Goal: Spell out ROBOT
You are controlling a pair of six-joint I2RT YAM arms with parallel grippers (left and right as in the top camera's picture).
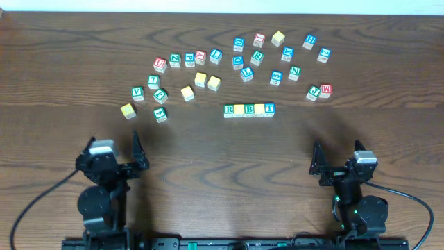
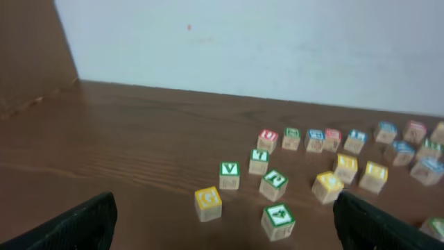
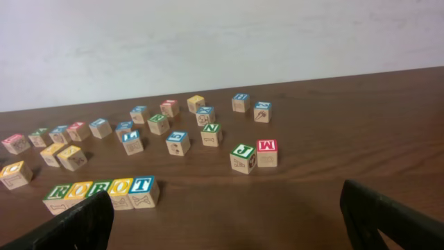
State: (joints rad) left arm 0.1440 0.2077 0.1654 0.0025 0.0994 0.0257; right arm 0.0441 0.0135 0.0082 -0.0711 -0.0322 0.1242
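Wooden blocks point(image 1: 249, 110), five in row

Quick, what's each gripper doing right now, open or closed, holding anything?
Left gripper: open, holding nothing.
Right gripper: open, holding nothing.

Overhead: high above the table point(image 1: 208, 160), looking straight down; the row of blocks point(image 1: 249, 110) sits just above centre.
Left wrist: raised above the tabletop, facing the far wall point(image 2: 277, 48), over the loose blocks point(image 2: 275, 185) left of the row.
Right wrist: low, facing the wall, with the row at lower left.
Shared: three yellow blocks point(image 1: 200, 79) behind and left of the row appear in all views.
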